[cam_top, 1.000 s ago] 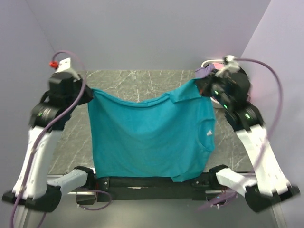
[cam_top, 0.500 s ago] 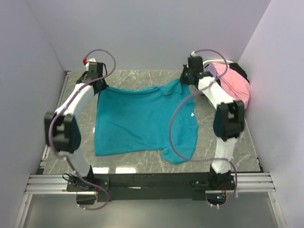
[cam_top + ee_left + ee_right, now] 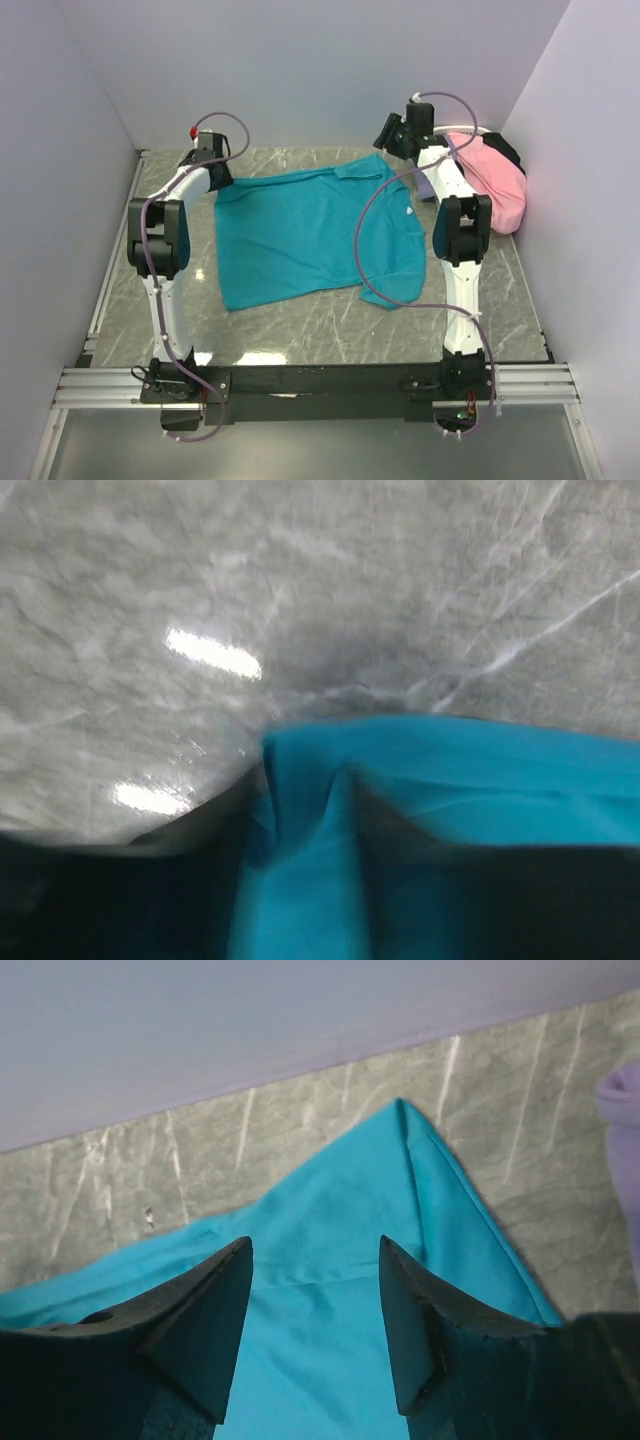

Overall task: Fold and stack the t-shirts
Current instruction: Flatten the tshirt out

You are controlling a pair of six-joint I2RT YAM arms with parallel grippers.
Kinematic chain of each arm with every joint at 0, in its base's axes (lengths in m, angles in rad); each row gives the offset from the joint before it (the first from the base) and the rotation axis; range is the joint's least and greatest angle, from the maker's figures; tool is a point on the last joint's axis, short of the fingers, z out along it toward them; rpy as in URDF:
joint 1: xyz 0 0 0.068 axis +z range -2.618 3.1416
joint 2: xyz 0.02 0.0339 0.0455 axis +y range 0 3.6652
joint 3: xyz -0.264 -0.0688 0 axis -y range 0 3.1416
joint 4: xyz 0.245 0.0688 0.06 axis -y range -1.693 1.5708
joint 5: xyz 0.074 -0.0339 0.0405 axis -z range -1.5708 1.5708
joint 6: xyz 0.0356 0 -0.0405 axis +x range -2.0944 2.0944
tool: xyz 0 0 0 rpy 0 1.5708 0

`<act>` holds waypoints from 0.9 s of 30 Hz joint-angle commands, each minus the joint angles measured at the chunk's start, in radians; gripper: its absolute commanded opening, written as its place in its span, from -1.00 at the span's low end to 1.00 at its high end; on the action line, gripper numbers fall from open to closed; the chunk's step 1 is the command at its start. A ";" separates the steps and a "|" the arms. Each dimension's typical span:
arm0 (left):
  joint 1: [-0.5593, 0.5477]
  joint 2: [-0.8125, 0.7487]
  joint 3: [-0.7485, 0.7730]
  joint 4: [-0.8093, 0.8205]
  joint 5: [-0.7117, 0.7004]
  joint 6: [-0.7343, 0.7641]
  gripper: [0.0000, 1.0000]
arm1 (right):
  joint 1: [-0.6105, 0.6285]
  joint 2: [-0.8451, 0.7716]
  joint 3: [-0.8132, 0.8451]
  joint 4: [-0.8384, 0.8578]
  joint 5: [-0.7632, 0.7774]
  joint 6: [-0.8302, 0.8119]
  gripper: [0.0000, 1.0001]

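A teal t-shirt [image 3: 320, 232] lies spread flat on the marble table [image 3: 300, 330], collar toward the right. My left gripper [image 3: 207, 160] hovers at its far left corner. In the left wrist view the left gripper [image 3: 310, 825] is blurred, its dark fingers apart, with a ridge of the teal t-shirt [image 3: 450, 780] loose between them. My right gripper [image 3: 393, 135] is over the far right corner. In the right wrist view the right gripper [image 3: 315, 1250] stands open above the teal t-shirt [image 3: 330, 1290], holding nothing. A pink t-shirt [image 3: 492, 182] is heaped at the back right.
The pink heap sits in a white-rimmed basket [image 3: 468, 130] by the right wall, with black cloth [image 3: 507, 150] behind it. Lavender cloth [image 3: 622, 1110] shows at the right edge of the right wrist view. Purple walls close in the back and sides.
Both arms reached toward the back and lowered the hanging teal t-shirt flat onto the table. Both grippers went from shut on its corners to open, letting it go.
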 commanded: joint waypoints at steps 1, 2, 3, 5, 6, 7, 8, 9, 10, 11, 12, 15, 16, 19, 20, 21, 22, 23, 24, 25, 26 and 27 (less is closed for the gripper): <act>0.034 -0.035 0.050 0.059 0.021 -0.007 0.39 | -0.009 -0.118 -0.135 0.113 -0.041 0.001 0.25; 0.035 -0.078 0.034 0.073 0.014 -0.025 0.91 | -0.009 -0.145 -0.204 0.134 -0.047 -0.002 0.27; 0.035 -0.104 -0.013 0.091 0.014 -0.028 0.99 | -0.009 -0.208 -0.239 0.144 -0.047 -0.005 0.28; 0.035 -0.182 -0.058 0.114 0.038 -0.046 0.99 | -0.004 -0.270 -0.339 0.141 -0.062 -0.007 0.29; 0.035 -0.207 -0.087 0.111 0.059 -0.050 0.99 | -0.004 -0.331 -0.376 0.138 -0.074 -0.007 0.29; 0.032 -0.233 -0.102 0.097 0.078 -0.057 0.99 | -0.001 -0.363 -0.413 0.129 -0.070 -0.004 0.29; 0.029 -0.279 -0.117 0.082 0.092 -0.078 0.99 | 0.005 -0.394 -0.480 0.097 -0.068 0.001 0.29; 0.025 -0.308 -0.165 0.065 0.136 -0.083 0.99 | 0.008 -0.460 -0.520 0.092 -0.064 -0.001 0.29; 0.013 -0.337 -0.196 0.062 0.159 -0.091 0.99 | 0.013 -0.494 -0.562 0.078 -0.053 0.001 0.29; 0.003 -0.396 -0.232 0.060 0.185 -0.106 0.99 | 0.022 -0.524 -0.630 0.041 -0.039 -0.001 0.28; -0.018 -0.429 -0.315 0.076 0.223 -0.114 0.99 | 0.028 -0.585 -0.670 0.032 -0.033 -0.010 0.27; -0.078 -0.556 -0.506 0.119 0.260 -0.155 0.99 | 0.037 -0.707 -0.832 -0.009 0.002 -0.012 0.26; -0.096 -0.582 -0.556 0.155 0.303 -0.169 0.99 | 0.039 -0.739 -0.878 -0.006 -0.019 -0.012 0.25; -0.175 -0.659 -0.716 0.209 0.319 -0.212 0.99 | 0.051 -0.863 -1.063 0.013 -0.045 -0.018 0.22; -0.188 -0.676 -0.746 0.223 0.331 -0.224 0.99 | 0.057 -0.918 -1.147 0.021 -0.053 -0.022 0.22; -0.208 -0.684 -0.795 0.231 0.330 -0.231 0.99 | 0.072 -0.945 -1.186 0.023 -0.048 -0.018 0.22; -0.213 -0.690 -0.812 0.229 0.320 -0.235 0.99 | 0.082 -0.969 -1.252 0.024 -0.047 -0.015 0.21; -0.218 -0.702 -0.828 0.232 0.320 -0.238 0.99 | 0.091 -1.015 -1.281 0.029 -0.050 -0.018 0.21; -0.224 -0.708 -0.860 0.235 0.319 -0.238 0.99 | 0.100 -1.037 -1.310 0.029 -0.032 -0.012 0.21; -0.227 -0.718 -0.872 0.238 0.317 -0.241 0.99 | 0.121 -1.055 -1.356 0.023 -0.013 -0.006 0.21; -0.231 -0.734 -0.885 0.241 0.311 -0.240 0.99 | 0.126 -1.086 -1.376 0.021 0.005 0.004 0.21; -0.244 -0.742 -0.907 0.240 0.300 -0.237 0.99 | 0.140 -1.098 -1.393 0.017 0.031 0.011 0.21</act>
